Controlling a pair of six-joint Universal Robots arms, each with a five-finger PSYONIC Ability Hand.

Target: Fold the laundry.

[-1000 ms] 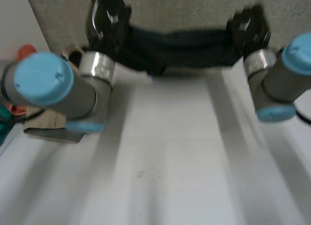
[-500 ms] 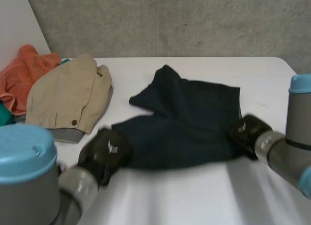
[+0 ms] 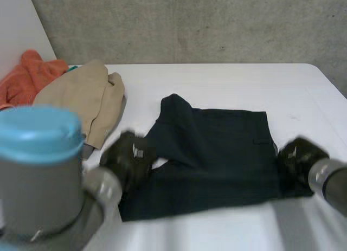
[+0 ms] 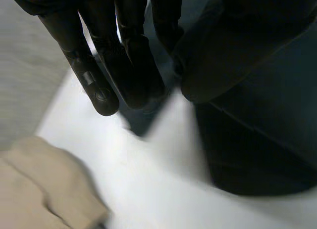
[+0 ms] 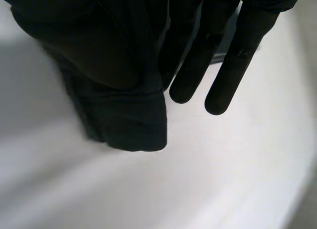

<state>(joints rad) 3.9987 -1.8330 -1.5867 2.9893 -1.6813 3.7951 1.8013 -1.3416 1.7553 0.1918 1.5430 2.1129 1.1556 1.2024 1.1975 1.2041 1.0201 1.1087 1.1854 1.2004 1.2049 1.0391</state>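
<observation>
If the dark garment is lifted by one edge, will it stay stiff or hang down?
Probably floppy: the dark garment hangs from both hands at its near edge, with only its far part on the table. It looks thin, so likely light. Pushed across the white table, it would probably bunch up, not slide.

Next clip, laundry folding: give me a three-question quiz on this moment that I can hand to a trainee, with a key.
1. True or false: the dark navy fabric garment is held partly up off the white table, with the left hand at one side edge and the right hand at the opposite one.
2. Which thing lies beyond the crumpled beige fabric garment, at the table's edge on the robot's left? A) a crumpled orange cloth B) a striped towel C) a white shirt
3. Fill in: the left hand is at the navy garment's edge nearer the ____ garment.
Key: 1 true; 2 A; 3 beige.
</observation>
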